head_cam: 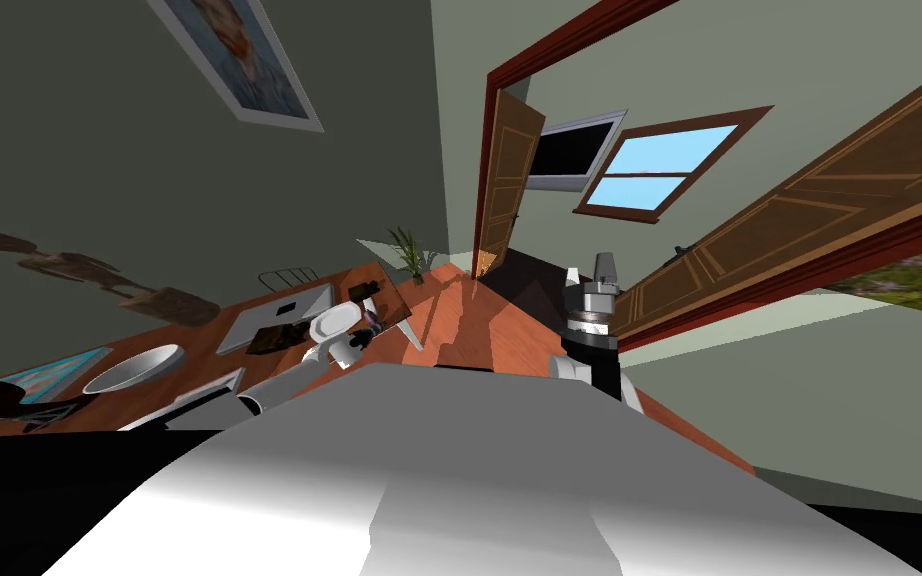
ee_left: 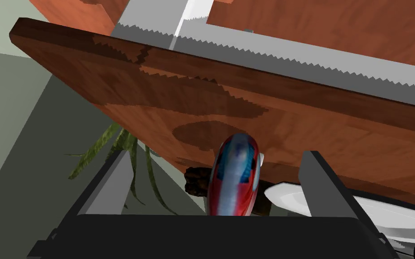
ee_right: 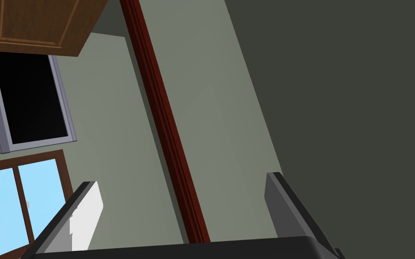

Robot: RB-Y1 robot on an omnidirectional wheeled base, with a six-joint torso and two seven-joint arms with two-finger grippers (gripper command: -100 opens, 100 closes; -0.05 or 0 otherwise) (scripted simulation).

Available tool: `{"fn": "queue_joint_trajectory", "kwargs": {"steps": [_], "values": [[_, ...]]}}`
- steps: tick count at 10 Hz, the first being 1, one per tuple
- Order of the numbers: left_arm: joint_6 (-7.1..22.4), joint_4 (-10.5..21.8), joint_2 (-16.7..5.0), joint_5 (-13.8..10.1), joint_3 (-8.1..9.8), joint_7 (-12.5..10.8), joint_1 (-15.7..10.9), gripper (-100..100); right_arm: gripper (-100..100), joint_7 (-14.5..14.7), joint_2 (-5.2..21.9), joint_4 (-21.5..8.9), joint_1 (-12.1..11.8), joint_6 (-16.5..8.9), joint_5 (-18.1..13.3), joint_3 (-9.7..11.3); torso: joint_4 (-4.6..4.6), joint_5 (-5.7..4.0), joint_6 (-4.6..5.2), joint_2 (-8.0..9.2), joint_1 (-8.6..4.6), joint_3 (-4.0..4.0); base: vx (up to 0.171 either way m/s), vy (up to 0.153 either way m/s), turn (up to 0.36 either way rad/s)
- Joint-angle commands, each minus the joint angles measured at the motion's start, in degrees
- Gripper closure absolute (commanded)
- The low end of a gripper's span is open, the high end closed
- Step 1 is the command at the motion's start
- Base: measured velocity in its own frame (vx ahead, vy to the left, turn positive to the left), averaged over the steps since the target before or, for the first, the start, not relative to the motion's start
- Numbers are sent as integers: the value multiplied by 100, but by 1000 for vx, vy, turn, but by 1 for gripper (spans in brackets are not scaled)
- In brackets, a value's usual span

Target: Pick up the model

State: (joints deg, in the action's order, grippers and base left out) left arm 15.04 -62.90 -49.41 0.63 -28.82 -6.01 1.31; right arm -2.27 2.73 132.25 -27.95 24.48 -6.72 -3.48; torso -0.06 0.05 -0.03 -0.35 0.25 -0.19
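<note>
The model (ee_left: 233,175) is a small rounded body in red, blue and silver, lying at the edge of a reddish-brown wooden table (ee_left: 292,126). It sits between the fingers of my left gripper (ee_left: 215,155), which stand wide apart and do not touch its sides. In the head view my left gripper (head_cam: 364,335) is low over the table's far end. My right gripper (head_cam: 604,270) is raised off to the right, away from the table, with its fingers (ee_right: 85,211) apart and nothing between them.
A white plate (ee_left: 382,211) lies beside the model, with a dark lumpy thing (ee_left: 195,182) close by. On the table are a white bowl (head_cam: 134,368) and a flat white tray (head_cam: 279,315). A potted plant (head_cam: 409,250) stands past the table's far end, near an open wooden door (head_cam: 504,190).
</note>
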Motion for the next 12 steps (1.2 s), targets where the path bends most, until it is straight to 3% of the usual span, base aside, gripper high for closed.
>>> {"fn": "queue_joint_trajectory", "kwargs": {"steps": [1, 5, 6, 7, 8, 12], "values": [[106, -19, -159, -33, -43, -7, -10, -100, 0, 0, 0, 0, 0, 0, 0, 0, 0, 0, 0, 0, 0, 0, 64, 33, -53], [328, 414, -542, 8, -232, -1, -305, -100, 0, 0, 0, 0, 0, 0, 0, 0, 1, -3, -2, 6, -10, 4, 79, 20, -78], [268, 368, -461, 30, -185, -2, -245, -100, 0, 0, 0, 0, 0, 0, 0, 0, 1, -3, -3, 6, -6, 4, 39, 19, -19], [282, 370, -473, 38, -182, -7, -244, 0, 0, 0, 0, 0, 0, 0, 0, 0, 3, -1, -4, 19, -11, 10, 7, 3, 3], [65, 544, -463, -45, -132, 121, -198, -100, 0, 0, 0, 0, 0, 0, 0, 0, 6, -3, -4, 31, -16, 17, 51, -19, 11], [-538, 1067, -437, -290, 17, 505, -60, -100, 0, 0, -1, 0, 0, 0, 0, 1, 2, -8, -5, 14, -37, 8, 78, -48, 21]]}}
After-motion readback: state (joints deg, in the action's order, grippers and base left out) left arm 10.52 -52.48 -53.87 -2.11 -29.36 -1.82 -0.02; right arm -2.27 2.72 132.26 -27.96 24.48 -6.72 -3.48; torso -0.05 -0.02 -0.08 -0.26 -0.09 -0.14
